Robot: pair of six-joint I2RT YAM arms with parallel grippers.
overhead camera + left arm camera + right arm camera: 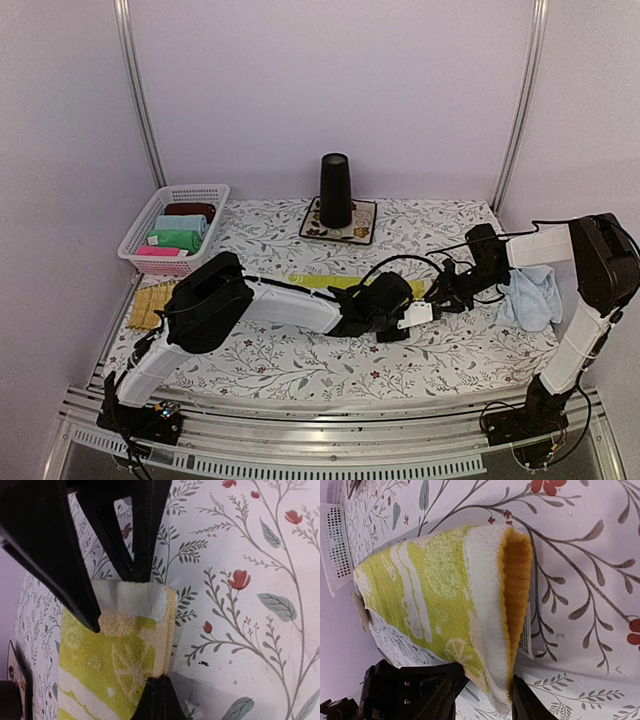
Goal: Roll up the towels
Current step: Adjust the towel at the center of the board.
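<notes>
Currently the yellow-green towel (315, 281) lies drawn out as a narrow strip across the middle of the table (300, 365), running left to right. Its right end is folded over and raised a little off the flowered cloth, so the fold gapes and shows a deeper yellow inside. A white label (130, 597) sits at that end.

The left fingers (60, 555) are closed tight, their tips at the towel's near long edge, a little in from the corner. The right fingers (442, 700) stand partly apart with the towel's near corner between them. Whether they press it or only flank it, I cannot tell. Both arms meet at this same end, the left one reaching across from the near left and the right one coming in from the right.

The light blue towel (528, 297) lies crumpled near the right edge of the table, just beside the right arm and apart from the strip.

Farther out, a flowered mat (365, 225) at the back carries a tall black cup (335, 190). A white basket (135, 245) of folded cloths sits at the back left. A straw tray (150, 305) lies in front of it, partly under the left arm.
</notes>
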